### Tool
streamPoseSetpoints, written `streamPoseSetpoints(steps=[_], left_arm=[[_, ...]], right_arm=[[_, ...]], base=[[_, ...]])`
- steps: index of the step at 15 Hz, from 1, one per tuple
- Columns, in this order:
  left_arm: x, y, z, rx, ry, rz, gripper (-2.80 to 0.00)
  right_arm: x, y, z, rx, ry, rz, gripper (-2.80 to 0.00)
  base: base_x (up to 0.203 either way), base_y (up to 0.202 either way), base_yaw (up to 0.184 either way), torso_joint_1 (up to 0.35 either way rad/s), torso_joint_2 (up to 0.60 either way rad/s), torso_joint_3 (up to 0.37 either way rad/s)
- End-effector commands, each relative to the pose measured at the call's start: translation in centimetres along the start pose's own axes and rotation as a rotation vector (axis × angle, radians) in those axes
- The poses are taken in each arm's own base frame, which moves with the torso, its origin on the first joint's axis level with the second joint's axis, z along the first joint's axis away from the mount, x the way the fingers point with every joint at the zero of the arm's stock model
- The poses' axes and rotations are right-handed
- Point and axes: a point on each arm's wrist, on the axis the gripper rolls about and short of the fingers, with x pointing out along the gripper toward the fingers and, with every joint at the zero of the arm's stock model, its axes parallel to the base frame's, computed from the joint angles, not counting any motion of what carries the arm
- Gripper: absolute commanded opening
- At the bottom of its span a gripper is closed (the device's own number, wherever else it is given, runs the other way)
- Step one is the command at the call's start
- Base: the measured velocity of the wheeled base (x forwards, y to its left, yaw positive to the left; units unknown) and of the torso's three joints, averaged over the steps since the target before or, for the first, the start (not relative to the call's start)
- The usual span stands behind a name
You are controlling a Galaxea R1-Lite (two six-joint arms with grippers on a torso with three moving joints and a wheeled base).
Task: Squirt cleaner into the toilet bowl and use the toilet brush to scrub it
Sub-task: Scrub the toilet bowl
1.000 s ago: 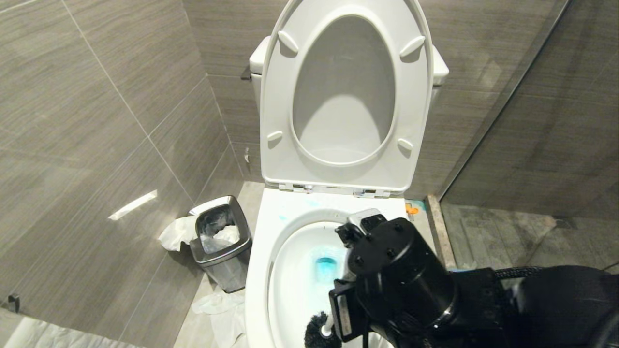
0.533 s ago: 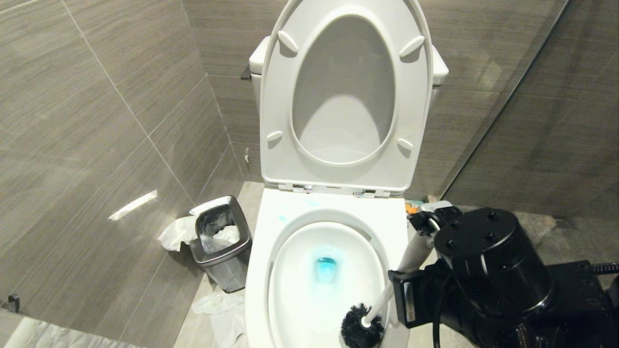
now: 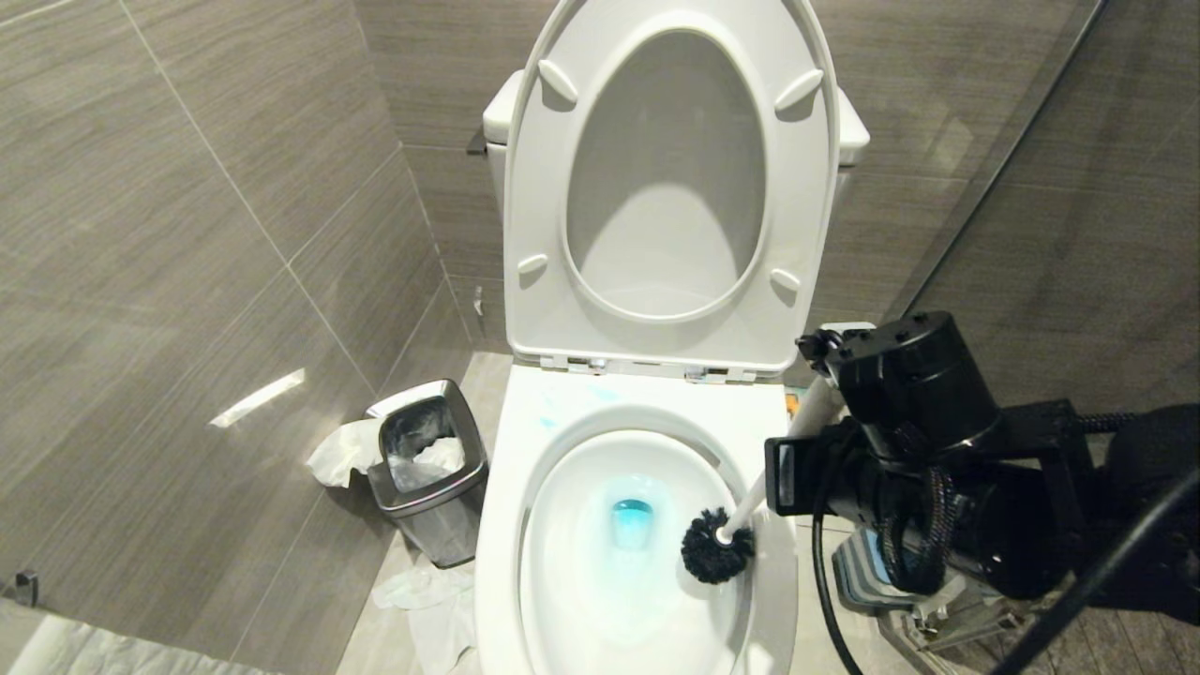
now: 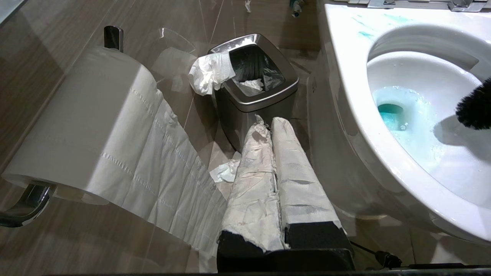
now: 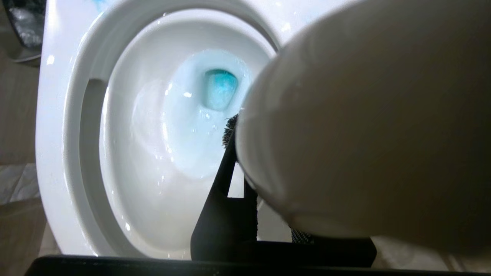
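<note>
**Scrubbing the toilet bowl's right-hand wall with the brush**

Scrubbing is the step in hand: blue cleaner already tints the water at the bottom of the toilet bowl (image 3: 600, 562), and blue smears mark the rim behind the opening. The right gripper (image 3: 825, 389), beside the bowl's right edge, has its jaws pinched on the white handle of the toilet brush (image 3: 717, 544). The handle slants down into the bowl, and the black bristle head sits against the inner right wall, just beside the blue pool. The cleaner bottle is not in view. The left gripper (image 4: 273, 126), jaws pressed together and empty, hangs left of the bowl near a small steel bin (image 4: 255, 90).

Next, the head likely needs sweeping around the remaining wall while staying pressed to the ceramic.

Compared with a second ago, the right arm has swung from over the bowl to its right side, and the brush head has moved from the near rim further back along the right wall.
</note>
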Motion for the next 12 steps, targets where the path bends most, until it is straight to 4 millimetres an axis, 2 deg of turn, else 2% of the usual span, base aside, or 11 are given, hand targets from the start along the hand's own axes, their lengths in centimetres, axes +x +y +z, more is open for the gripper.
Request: streamPoseSetpoints(steps=[1,8,12], left_arm=[[0.0,0.0,0.0,-0.001,0.002,-0.001,-2.80],[0.0,0.0,0.0,-0.001,0.002,0.000,-2.80],[0.0,0.0,0.0,-0.001,0.002,-0.001,-2.80]], right_arm=[[3.0,1.5,0.9,-0.002,0.002,-0.020,-2.80],[9.6,6.1,2.7,-0.044,-0.042,-0.023,-2.80],[11.5,8.4,3.2,-0.057,-0.073,0.008,-2.80]], base=[[0.000,0.000,0.000,0.000,0.00,0.000],[0.000,0.000,0.000,0.000,0.00,0.000],[0.000,0.000,0.000,0.000,0.00,0.000]])
